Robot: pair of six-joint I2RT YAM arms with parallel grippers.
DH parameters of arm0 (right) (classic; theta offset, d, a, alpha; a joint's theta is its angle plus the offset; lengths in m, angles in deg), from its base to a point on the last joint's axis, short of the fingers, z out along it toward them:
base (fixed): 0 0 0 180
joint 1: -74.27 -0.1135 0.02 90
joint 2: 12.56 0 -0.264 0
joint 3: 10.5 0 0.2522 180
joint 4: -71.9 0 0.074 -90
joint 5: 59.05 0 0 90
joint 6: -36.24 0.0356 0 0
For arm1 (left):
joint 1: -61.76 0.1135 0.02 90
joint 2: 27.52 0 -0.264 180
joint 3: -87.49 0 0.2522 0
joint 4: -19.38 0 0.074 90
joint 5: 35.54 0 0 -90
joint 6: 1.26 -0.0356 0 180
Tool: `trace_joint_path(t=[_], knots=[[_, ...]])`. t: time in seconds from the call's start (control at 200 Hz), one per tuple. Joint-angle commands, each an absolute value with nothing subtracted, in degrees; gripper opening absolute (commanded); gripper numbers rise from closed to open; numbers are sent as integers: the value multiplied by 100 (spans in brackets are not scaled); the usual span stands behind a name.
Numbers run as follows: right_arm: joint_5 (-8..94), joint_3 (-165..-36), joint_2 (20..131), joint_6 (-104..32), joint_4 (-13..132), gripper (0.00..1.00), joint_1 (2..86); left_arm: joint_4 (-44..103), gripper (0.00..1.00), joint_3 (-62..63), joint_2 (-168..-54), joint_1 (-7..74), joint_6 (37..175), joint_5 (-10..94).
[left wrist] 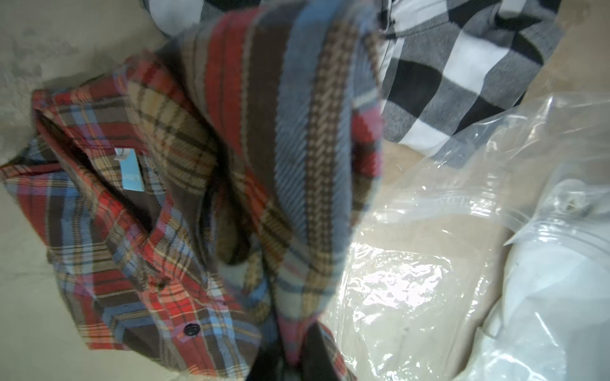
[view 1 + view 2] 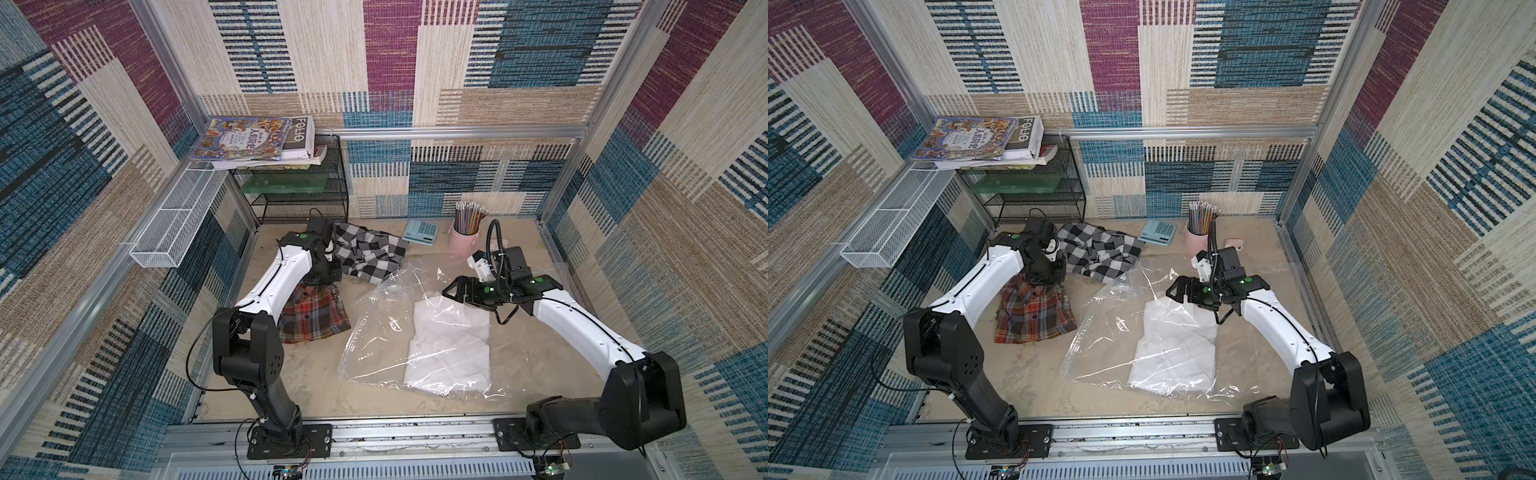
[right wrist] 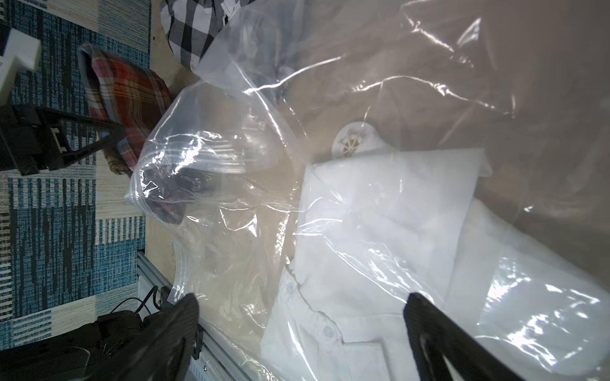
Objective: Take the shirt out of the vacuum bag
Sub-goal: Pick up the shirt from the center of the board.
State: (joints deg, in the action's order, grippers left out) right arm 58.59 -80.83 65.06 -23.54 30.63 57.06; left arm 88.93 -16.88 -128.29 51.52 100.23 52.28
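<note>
One vacuum bag (image 2: 374,328) beneath right hand (image 2: 451,292)

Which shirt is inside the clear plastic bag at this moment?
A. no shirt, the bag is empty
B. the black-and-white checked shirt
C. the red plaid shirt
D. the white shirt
D: the white shirt lies under the glossy film of the vacuum bag, while the red plaid shirt and the checked shirt are outside it.
</note>
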Motion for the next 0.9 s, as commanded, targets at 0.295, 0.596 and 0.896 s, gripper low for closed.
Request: trace_joint_path(t=[0.295,0.596,0.896], knots=[[5854,-7990,6739,-2528,3127,99,5729,9062,0,-3322,-13578,5481,9015,5344],[5890,-8229,7078,-2659,3022,98,5741,9264,0,-4476,-14370,5517,8783,5185],[5943,-8273,7242,-2831,2918,98,5825,9699,0,-5934,-15151,5305,8598,5149]])
